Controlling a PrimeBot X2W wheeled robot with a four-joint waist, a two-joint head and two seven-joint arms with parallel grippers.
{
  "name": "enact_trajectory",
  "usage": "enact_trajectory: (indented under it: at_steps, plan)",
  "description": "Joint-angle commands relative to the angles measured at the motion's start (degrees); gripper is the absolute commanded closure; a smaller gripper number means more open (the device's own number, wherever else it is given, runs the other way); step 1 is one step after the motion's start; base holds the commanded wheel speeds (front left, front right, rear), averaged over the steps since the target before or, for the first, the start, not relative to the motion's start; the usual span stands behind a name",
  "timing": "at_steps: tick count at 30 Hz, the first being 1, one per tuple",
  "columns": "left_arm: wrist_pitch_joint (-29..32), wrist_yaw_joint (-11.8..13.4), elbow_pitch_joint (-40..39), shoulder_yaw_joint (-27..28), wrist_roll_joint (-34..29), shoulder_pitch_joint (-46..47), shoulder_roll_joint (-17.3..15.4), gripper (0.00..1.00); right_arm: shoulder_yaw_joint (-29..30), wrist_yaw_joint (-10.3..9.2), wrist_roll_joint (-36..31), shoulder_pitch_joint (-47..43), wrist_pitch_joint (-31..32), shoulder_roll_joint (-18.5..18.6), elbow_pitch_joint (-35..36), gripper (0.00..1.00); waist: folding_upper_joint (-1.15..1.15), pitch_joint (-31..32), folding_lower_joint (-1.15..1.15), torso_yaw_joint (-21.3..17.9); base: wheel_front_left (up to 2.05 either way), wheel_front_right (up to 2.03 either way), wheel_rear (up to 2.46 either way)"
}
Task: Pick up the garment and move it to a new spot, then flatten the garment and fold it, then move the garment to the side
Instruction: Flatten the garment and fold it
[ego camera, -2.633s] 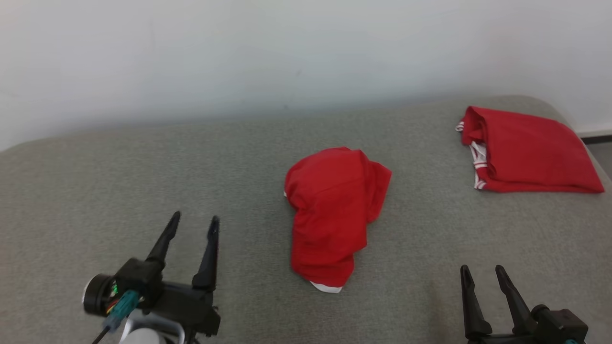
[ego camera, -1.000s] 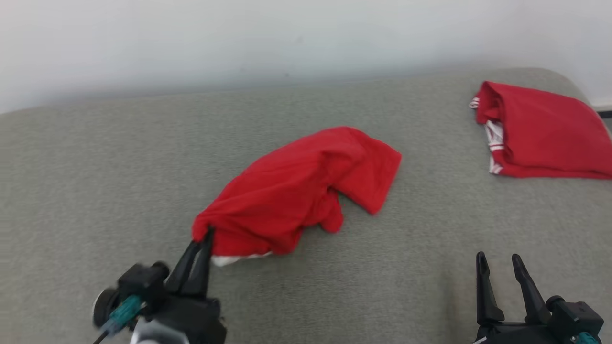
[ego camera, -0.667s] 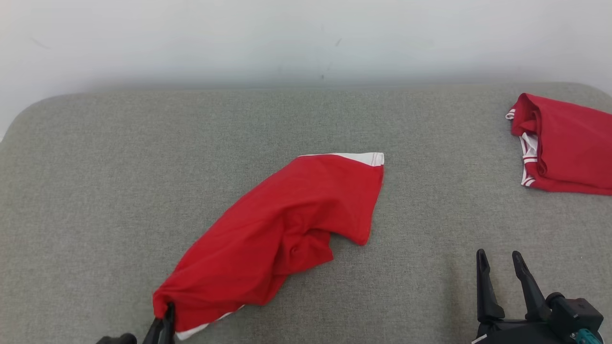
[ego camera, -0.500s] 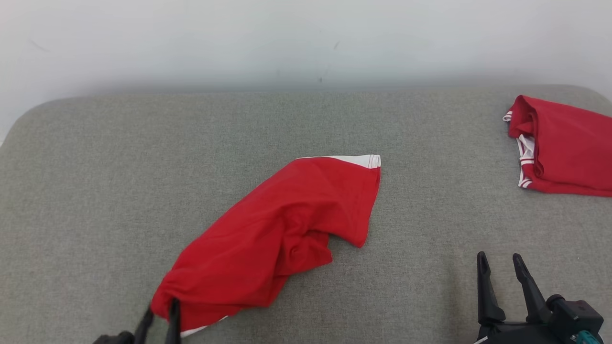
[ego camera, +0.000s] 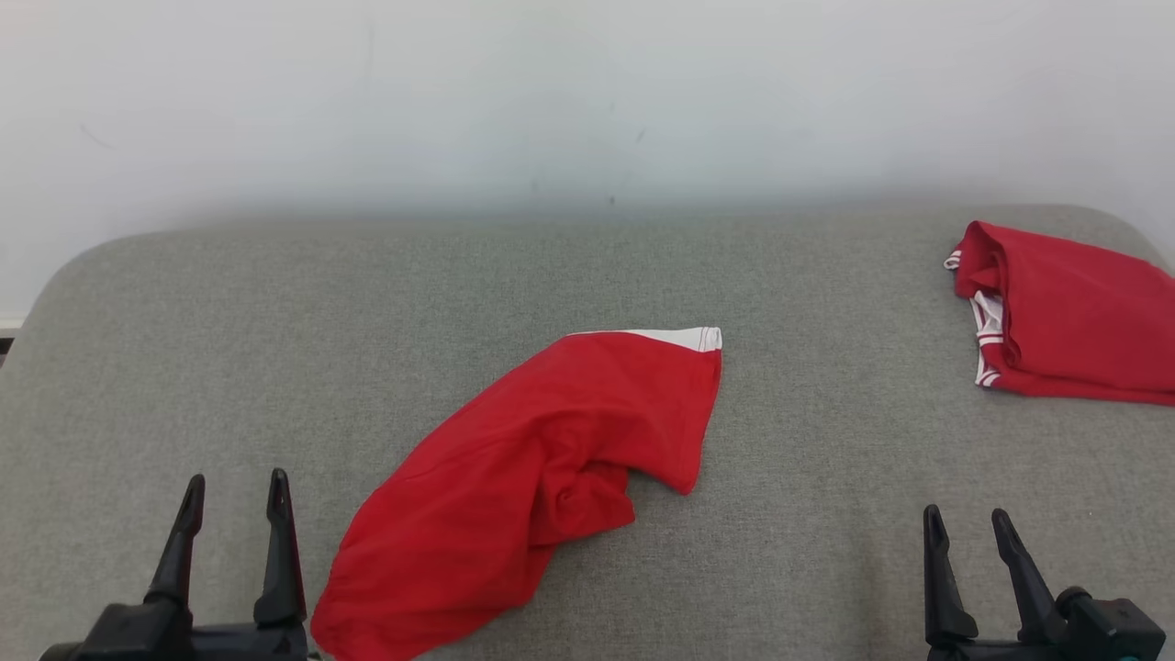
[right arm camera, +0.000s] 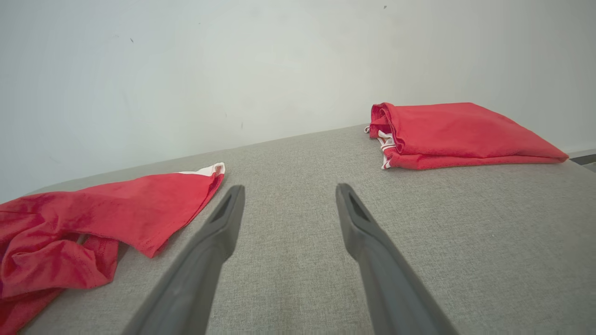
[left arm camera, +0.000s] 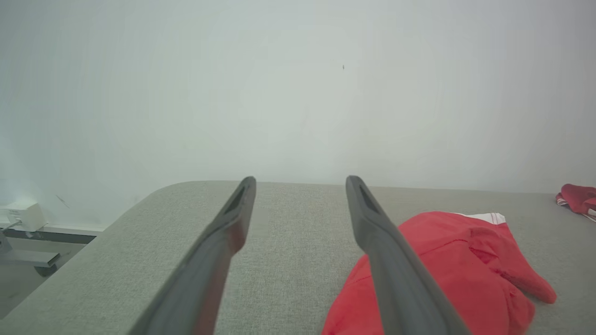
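Observation:
The garment (ego camera: 532,477) is red with a white hem and lies crumpled in a long diagonal across the grey cushioned surface (ego camera: 275,349), its near end at the bottom of the head view. It also shows in the left wrist view as the garment (left arm camera: 456,270) and in the right wrist view as the garment (right arm camera: 93,218). My left gripper (ego camera: 234,491) stands open just left of the garment's near end, holding nothing. My right gripper (ego camera: 966,523) is open at the lower right, well apart from the cloth.
A second red garment (ego camera: 1065,317), folded, with white-striped trim, lies at the far right of the surface near its rounded corner. A white wall (ego camera: 587,92) runs behind. The surface edge curves off at the left.
My left gripper dragged the garment's near end toward me and to the left, stretching it out, then opened and let go. The head camera shifted too. The right gripper stayed put.

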State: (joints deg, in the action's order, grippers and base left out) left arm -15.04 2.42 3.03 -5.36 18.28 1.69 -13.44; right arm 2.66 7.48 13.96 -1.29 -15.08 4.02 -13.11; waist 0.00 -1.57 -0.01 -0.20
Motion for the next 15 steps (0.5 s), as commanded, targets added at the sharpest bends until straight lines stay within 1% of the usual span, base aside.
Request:
enact_trajectory:
  at_steps: [1,3,6,9,12,15]
  plan:
    - [-0.17,-0.27,-0.19,0.49,-0.79,-1.15,0.4,0.0,0.08,0.02,0.14,-0.49,0.22,0.46,0.27,0.0,0.0,0.39,0.01,-0.11,0.0,0.0,0.0]
    - [-0.17,-0.48,0.35,0.65,-2.72,-2.08,0.0,0.0,-0.1,0.02,0.25,-1.0,0.26,0.62,0.37,0.0,0.0,0.62,0.01,-0.14,0.0,0.0,0.0]
    - [-0.17,-1.2,1.26,1.69,-2.45,-3.21,0.87,0.0,-0.57,0.02,0.59,-1.63,0.64,0.99,0.4,0.0,0.0,1.01,0.01,0.08,0.0,0.0,0.0]
    - [-0.18,-2.01,2.08,2.46,-2.62,-3.87,1.05,0.0,-1.66,0.02,1.35,-1.93,1.03,1.57,0.48,0.0,0.0,1.27,0.01,0.68,0.0,0.0,0.0]
    - [-0.18,-2.9,2.84,2.83,-3.03,-3.88,1.4,0.0,-4.29,0.02,2.26,-1.17,1.76,2.73,0.59,0.0,0.0,1.35,0.01,1.54,0.0,0.0,0.0]
    - [-0.18,-3.35,3.39,2.69,-3.67,-3.35,1.98,0.0,-8.3,0.02,2.64,0.56,2.49,3.63,0.45,0.0,0.0,1.14,0.01,2.82,0.0,0.0,0.0]
